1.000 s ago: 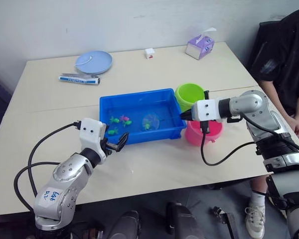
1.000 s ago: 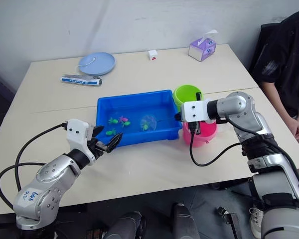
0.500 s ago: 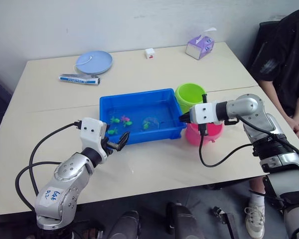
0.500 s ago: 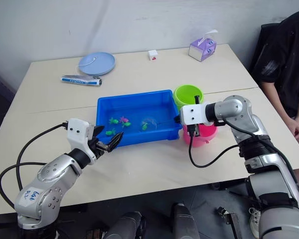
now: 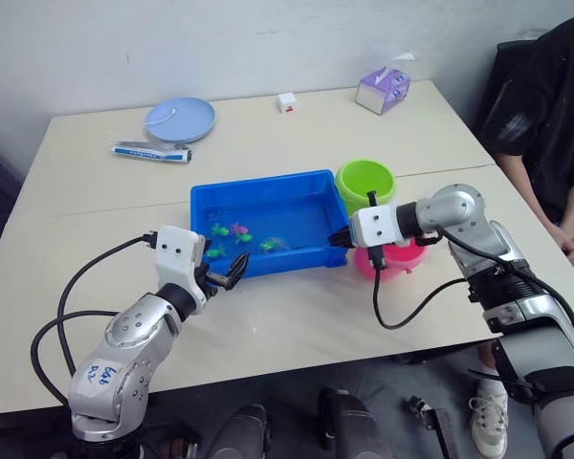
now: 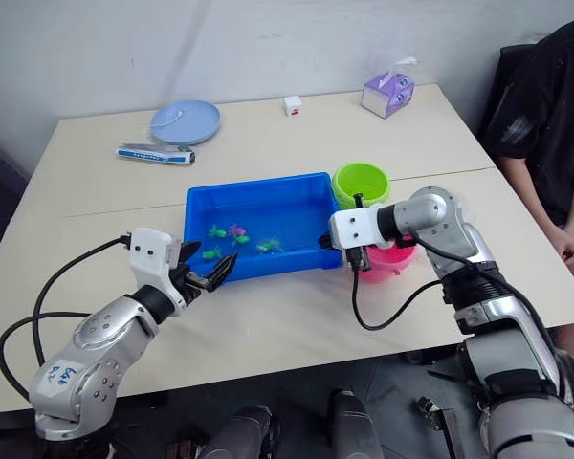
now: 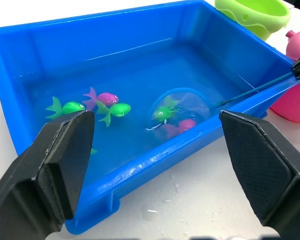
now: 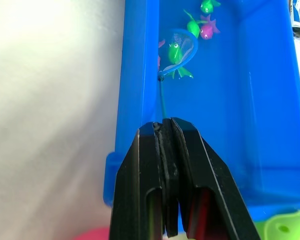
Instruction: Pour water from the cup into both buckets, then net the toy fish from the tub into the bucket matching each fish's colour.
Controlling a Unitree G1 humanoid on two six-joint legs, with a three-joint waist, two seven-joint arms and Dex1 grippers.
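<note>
Blue-rimmed net (image 7: 182, 107), pinched in the right jaws (image 8: 167, 131), has slid across the tub (image 5: 210, 193) onto a green fish (image 7: 163, 112), so scooping looks imminent; left jaws (image 5: 228, 275) gape empty.

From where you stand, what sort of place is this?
Probably an indoor test or demo room: a plain table against a bare wall, a water-filled tub of toy fish, and a person seated beside it.

Left end effector (image 7: 155, 150) agape, right end effector (image 8: 165, 131) clamped
</note>
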